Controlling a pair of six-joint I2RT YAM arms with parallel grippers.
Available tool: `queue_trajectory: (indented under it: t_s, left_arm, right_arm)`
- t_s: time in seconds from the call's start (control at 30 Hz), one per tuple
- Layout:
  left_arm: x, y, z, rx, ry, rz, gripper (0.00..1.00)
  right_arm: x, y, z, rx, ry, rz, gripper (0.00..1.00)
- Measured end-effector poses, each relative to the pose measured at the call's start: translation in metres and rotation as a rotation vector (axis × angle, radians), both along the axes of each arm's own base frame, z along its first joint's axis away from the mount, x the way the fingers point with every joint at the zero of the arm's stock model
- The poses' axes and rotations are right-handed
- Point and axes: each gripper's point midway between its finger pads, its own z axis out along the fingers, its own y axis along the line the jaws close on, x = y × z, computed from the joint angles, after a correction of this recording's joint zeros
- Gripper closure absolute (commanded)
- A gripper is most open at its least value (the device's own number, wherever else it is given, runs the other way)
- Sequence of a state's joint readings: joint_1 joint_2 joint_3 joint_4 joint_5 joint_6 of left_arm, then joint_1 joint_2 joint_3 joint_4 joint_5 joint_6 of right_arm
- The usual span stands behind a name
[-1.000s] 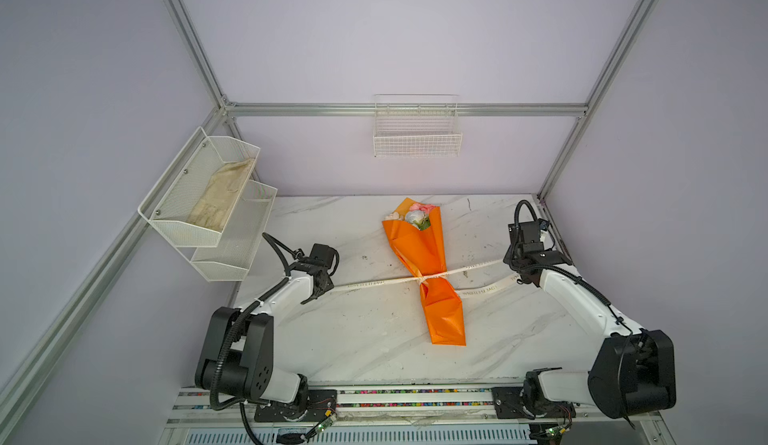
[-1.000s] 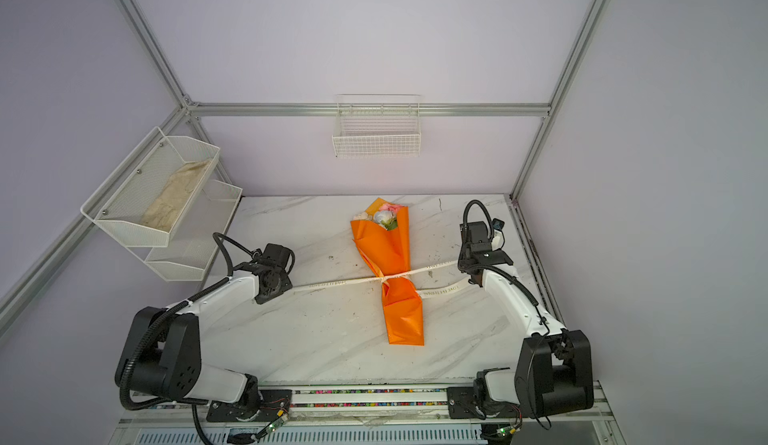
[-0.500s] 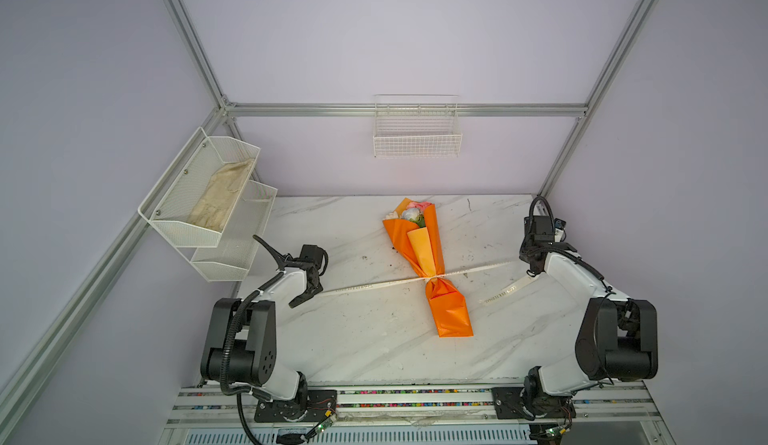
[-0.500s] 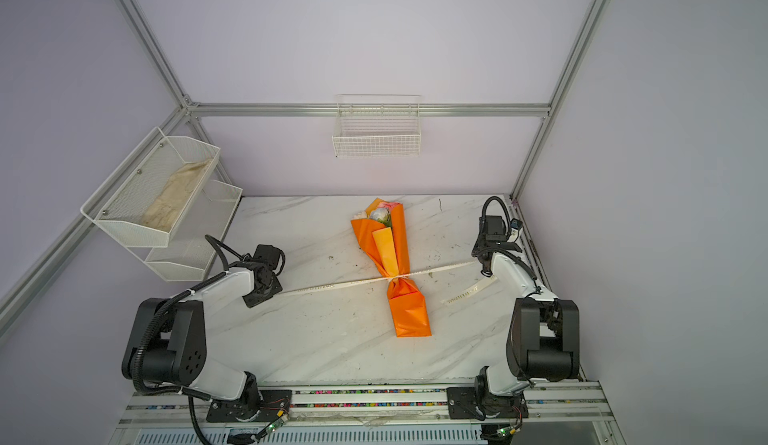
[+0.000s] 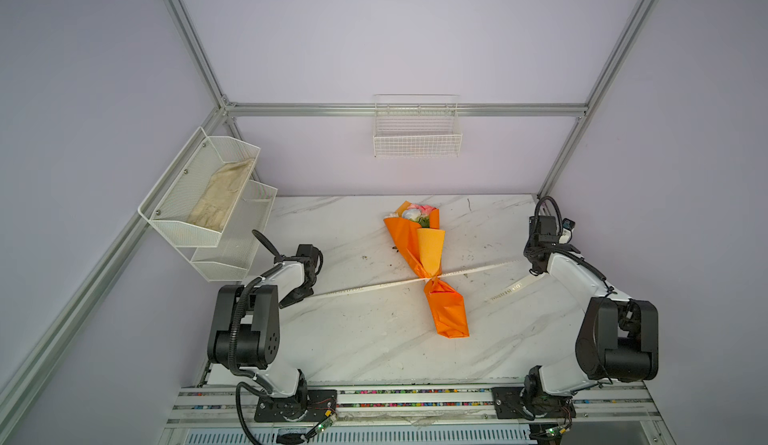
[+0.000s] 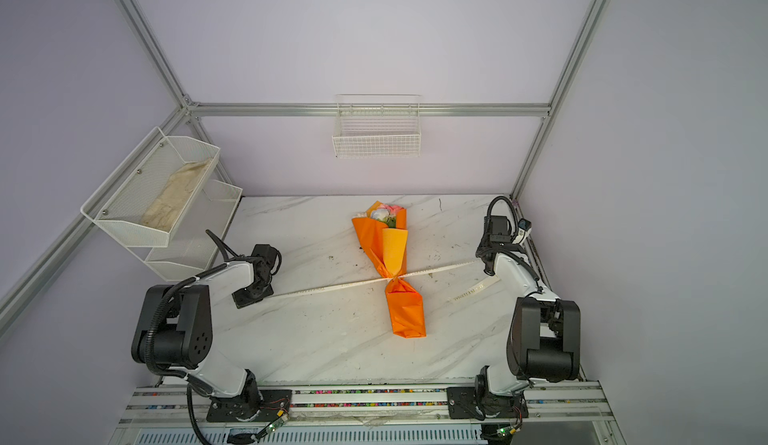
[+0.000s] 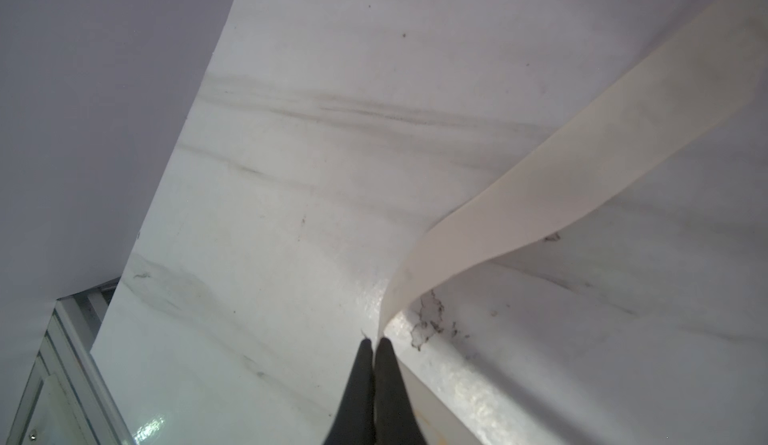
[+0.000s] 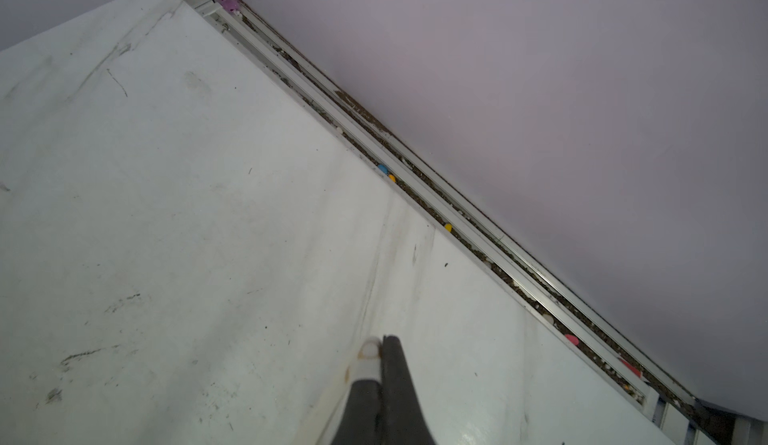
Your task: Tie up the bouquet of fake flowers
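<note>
Flanking the bouquet (image 5: 428, 252), left gripper (image 7: 374, 344) and right gripper (image 8: 380, 345) (both clamped) grip the ribbon (image 5: 374, 287).

1. Both top views look steeply down from high above the front edge of the white marble-patterned surface (image 5: 365, 339), facing the lilac back wall (image 5: 395, 48). Set side by side, they share nearly the whole scene, both arms included.
2. The left wrist view looks along the black left gripper (image 7: 375, 341), very near the surface, with a wide cream ribbon (image 7: 582, 164) close before the lens.
3. The right wrist view looks along the right gripper (image 8: 381, 339), higher up, toward the surface's side edge and its aluminium rail (image 8: 482, 252).
</note>
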State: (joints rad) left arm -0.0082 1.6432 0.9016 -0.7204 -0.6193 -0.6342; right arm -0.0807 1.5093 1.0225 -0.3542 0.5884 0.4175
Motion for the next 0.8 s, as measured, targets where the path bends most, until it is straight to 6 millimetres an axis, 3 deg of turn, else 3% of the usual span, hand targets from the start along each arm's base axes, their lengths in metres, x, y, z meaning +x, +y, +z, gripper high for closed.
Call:
queue_trajectory:
  t_s: [0.23,0.47,0.53,0.57,0.6,0.63,0.7,0.8]
  left_arm:
    - [-0.014,0.017,-0.008,0.066,0.087,0.033,1.0]
    - [-0.012,0.021,0.004,0.116,0.106,0.004,1.0]
    - [-0.005,0.01,0.011,0.125,0.094,-0.057,0.64]
    - [-0.002,0.004,0.015,0.126,0.083,-0.081,0.6]
    - [0.002,-0.002,0.019,0.125,0.068,-0.108,0.55]
    - [0.005,-0.01,0.024,0.115,0.049,-0.137,0.44]
    - [0.009,-0.019,0.034,0.082,-0.003,-0.155,0.26]
    - [0.011,-0.025,0.049,0.03,-0.077,-0.163,0.16]
  right_arm:
    - [-0.015,-0.036,0.0,0.001,-0.001,-0.1,1.0]
    - [-0.006,-0.03,-0.002,0.057,-0.016,-0.034,1.0]
    - [0.001,-0.025,0.006,0.094,-0.067,0.01,1.0]
    - [0.004,-0.022,0.01,0.113,-0.093,0.035,1.0]
    - [0.006,-0.018,0.014,0.13,-0.119,0.059,0.93]
    - [0.007,-0.014,0.018,0.147,-0.14,0.081,0.8]
    - [0.011,-0.007,0.021,0.176,-0.16,0.12,0.67]
    - [0.013,0.0,0.016,0.212,-0.145,0.146,0.57]
